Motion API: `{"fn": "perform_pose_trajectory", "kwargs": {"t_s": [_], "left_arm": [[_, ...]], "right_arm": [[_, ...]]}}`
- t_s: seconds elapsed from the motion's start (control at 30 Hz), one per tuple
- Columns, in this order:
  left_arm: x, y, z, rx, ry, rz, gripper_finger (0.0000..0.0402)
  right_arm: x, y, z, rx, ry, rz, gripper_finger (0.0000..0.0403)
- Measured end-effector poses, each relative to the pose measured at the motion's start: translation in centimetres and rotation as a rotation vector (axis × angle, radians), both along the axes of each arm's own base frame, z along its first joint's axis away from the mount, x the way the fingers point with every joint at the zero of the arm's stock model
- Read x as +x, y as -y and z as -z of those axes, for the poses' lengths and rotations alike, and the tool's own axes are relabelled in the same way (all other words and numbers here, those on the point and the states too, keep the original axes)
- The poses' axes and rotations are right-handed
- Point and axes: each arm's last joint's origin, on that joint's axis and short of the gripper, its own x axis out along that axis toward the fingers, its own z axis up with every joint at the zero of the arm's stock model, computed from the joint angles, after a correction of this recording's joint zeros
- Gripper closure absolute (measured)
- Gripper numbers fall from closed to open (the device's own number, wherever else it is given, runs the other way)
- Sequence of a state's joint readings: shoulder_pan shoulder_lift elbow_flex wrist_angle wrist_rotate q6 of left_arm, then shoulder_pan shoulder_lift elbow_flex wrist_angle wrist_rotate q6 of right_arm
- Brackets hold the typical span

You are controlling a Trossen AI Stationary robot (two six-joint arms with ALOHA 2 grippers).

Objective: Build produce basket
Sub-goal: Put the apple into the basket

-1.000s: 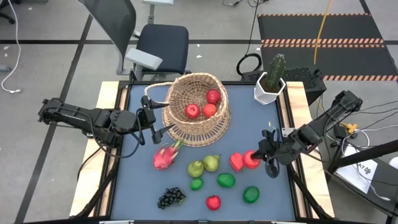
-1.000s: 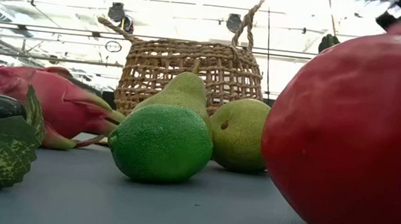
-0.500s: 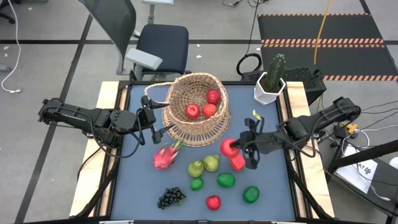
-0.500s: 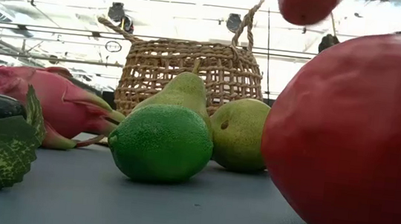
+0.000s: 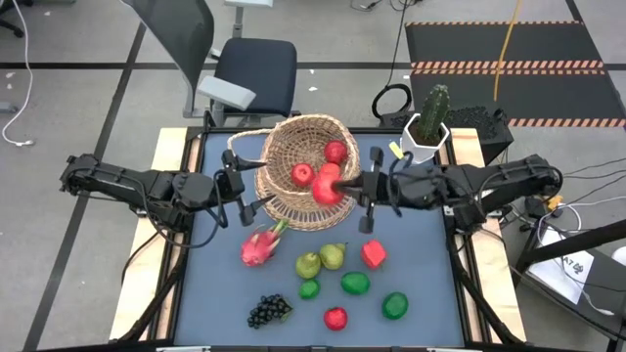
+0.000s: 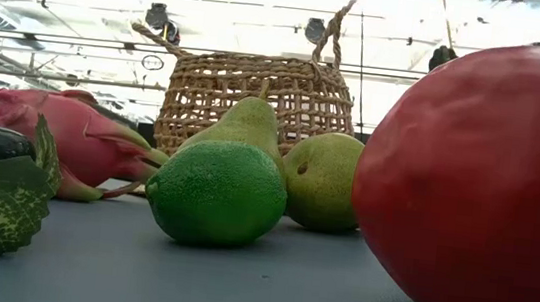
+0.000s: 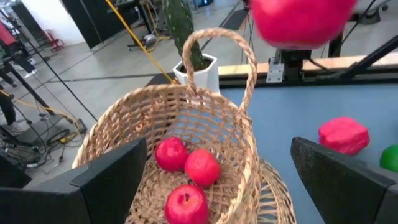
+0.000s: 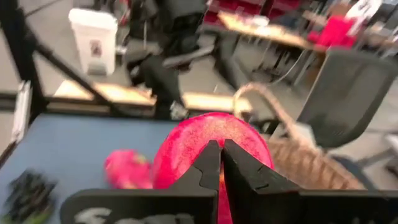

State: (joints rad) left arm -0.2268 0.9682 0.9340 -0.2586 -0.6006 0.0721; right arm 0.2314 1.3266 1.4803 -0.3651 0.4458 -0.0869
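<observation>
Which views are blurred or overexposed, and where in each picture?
Right wrist view: the background and table are motion-blurred, but not the red fruit in the right gripper. Low view: the bright ceiling washes out; the near red fruit is soft. High view: evenly lit and sharp on the basket.

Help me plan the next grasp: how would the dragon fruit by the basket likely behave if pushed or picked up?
The dragon fruit looks elongated with leafy scales, so it would probably pivot or slide rather than roll. Its pointed tip lies near the basket and may snag the weave. The smooth-looking skin could slip in narrow fingers.
</observation>
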Motion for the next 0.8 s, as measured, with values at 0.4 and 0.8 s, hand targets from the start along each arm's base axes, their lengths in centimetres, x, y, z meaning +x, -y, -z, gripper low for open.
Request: {"fn": "perform_pose_trajectory", "kwargs": {"t_s": [0.4,0.8], "left_arm": [[-2.2,-0.4,-1.6,-0.030,0.097,0.003,0.0090],[-2.5,-0.4,-1.6,-0.007,0.082,0.011,0.0209]], "right_arm": [[3.3,4.9,-1.2,-0.156,0.206,0.068,0.0403],[6.9,10.5,-1.8,-0.107,0.255,0.098,0.0403]]}}
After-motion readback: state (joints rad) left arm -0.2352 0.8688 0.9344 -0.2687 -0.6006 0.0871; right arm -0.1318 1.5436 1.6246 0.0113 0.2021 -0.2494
